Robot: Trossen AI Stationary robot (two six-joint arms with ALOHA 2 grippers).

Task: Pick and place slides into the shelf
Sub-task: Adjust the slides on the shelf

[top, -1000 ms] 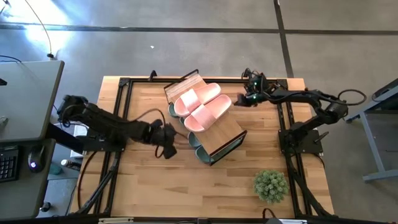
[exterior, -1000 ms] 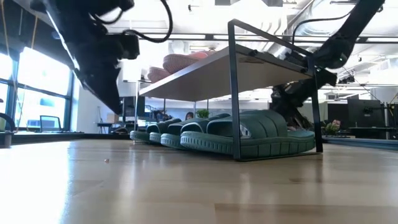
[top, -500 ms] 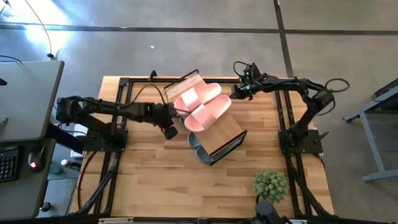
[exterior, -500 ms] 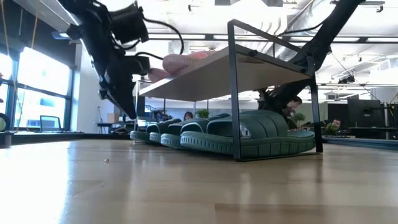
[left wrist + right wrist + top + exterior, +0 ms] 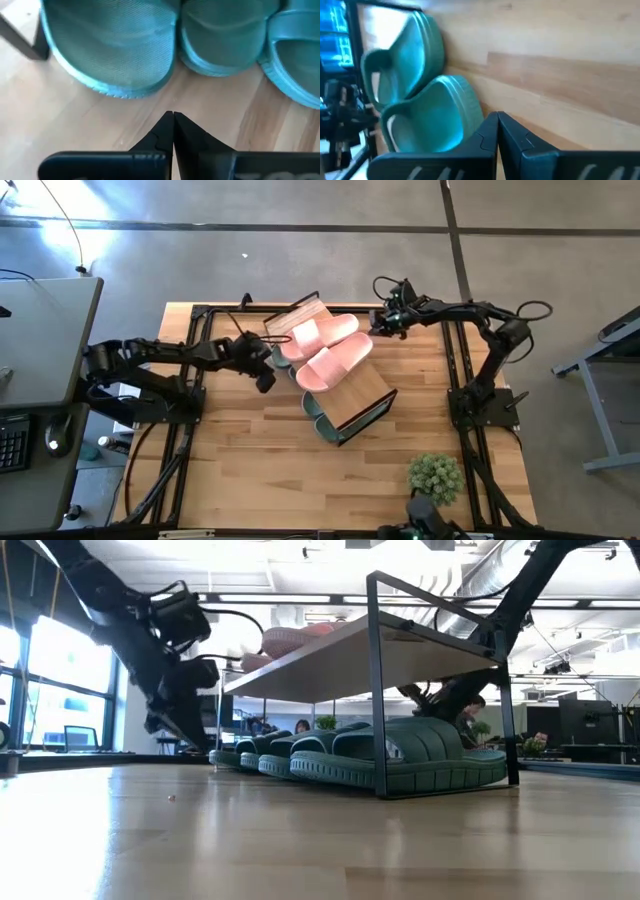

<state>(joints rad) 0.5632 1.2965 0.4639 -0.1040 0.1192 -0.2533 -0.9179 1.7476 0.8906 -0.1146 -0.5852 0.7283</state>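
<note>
Both claws are sitting closed and empty. My left claw is hovering low by the shelf, fingers pressed together, nothing held. Green slides are lying just ahead of it on the table, under the shelf, toes toward me, not touching. My right claw is hanging at the opposite side of the shelf, tips together too, with two of the same green slides just in front. Two pink slides are lying side by side on the shelf top, between my claws. A potted plant is standing well clear of both.
</note>
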